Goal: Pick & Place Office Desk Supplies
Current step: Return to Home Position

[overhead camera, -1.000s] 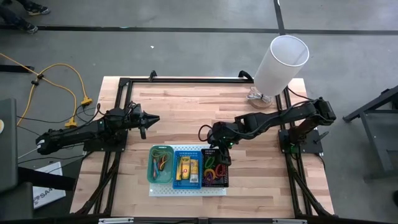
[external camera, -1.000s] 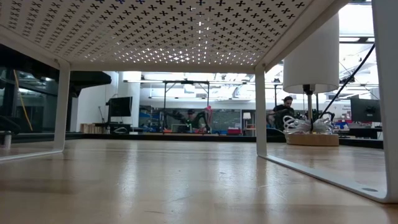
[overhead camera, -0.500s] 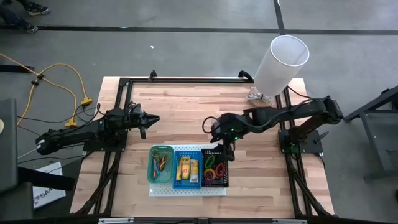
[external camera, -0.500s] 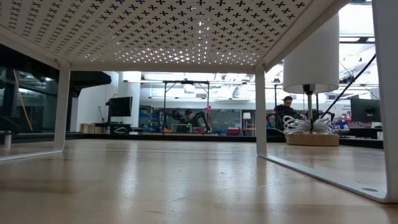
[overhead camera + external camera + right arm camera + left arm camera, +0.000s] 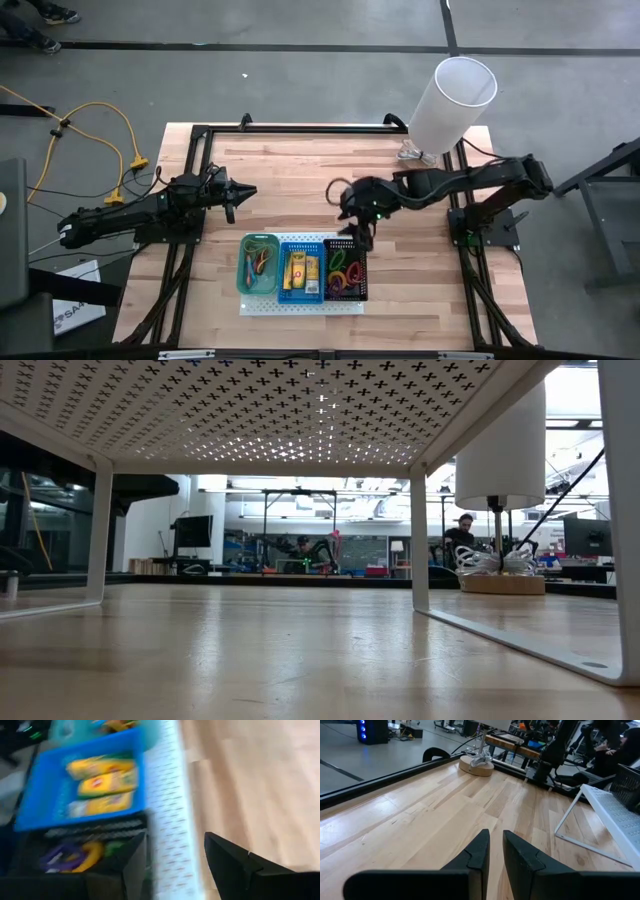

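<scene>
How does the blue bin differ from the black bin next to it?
The blue bin holds yellow-orange packets; the black bin holds bright plastic loops. The blue bin sits in the middle of the row, the black bin at the end nearest the right gripper. Both rest on the white perforated board.

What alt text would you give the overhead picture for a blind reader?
A green bin, a blue bin and a black bin sit side by side on a white perforated shelf on a wooden table, holding office supplies. The right gripper hovers just beyond the black bin; the left gripper waits off to the left.
</scene>
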Controlling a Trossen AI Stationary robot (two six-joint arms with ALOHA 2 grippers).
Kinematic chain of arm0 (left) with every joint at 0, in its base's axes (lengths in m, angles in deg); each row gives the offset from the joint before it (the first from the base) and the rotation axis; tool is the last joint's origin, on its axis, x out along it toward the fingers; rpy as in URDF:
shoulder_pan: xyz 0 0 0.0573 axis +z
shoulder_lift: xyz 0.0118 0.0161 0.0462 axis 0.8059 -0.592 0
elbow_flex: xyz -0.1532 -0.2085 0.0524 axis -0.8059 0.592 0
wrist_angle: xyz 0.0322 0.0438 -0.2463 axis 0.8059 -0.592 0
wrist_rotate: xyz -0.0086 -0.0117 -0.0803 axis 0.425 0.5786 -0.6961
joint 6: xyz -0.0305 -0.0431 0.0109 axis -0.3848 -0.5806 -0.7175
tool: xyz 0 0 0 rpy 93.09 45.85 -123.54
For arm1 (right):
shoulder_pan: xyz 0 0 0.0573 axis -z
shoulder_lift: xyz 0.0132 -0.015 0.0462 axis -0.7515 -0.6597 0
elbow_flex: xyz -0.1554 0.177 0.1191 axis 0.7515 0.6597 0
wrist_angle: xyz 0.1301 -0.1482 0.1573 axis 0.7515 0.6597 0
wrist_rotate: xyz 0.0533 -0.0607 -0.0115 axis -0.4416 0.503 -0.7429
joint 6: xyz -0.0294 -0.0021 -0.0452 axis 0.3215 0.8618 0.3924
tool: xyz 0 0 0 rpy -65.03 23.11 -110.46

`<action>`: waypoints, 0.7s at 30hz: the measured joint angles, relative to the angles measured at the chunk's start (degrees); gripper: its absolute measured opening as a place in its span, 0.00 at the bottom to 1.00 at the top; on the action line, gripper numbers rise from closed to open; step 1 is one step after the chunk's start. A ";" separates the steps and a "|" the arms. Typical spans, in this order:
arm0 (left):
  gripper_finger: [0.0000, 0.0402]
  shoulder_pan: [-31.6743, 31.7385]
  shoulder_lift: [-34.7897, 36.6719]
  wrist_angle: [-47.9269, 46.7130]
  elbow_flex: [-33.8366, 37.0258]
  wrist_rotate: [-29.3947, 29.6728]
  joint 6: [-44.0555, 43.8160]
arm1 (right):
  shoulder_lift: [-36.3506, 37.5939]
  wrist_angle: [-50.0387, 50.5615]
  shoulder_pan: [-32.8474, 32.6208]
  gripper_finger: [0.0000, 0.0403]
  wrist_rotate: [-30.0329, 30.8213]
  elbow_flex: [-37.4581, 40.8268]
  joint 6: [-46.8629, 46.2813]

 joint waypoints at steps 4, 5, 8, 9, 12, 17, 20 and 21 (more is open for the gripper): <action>0.12 -0.01 0.00 0.00 0.00 0.06 0.00 | -0.02 0.00 2.90 0.47 2.35 0.00 -1.28; 0.12 0.01 0.00 0.00 0.00 0.07 0.00 | -0.02 0.04 3.73 0.47 2.31 0.00 -1.24; 0.12 0.00 0.00 0.00 0.00 0.07 0.00 | -0.02 -0.01 5.40 0.47 2.57 0.00 -1.21; 0.12 0.00 0.00 0.00 0.00 0.07 0.00 | -0.02 0.01 5.96 0.47 3.20 0.00 -1.18; 0.12 0.01 0.00 0.00 0.00 0.07 0.00 | -0.04 0.01 7.46 0.47 6.70 0.00 -1.17; 0.12 0.00 0.00 0.00 0.00 0.09 0.00 | -0.04 0.07 9.85 0.47 8.80 0.00 -1.15; 0.12 0.00 0.00 0.00 0.00 0.08 0.00 | -0.04 0.07 10.88 0.47 8.12 0.00 -0.78; 0.12 -0.01 0.00 0.00 0.00 0.09 0.00 | -0.04 0.05 11.17 0.47 8.15 0.00 -0.75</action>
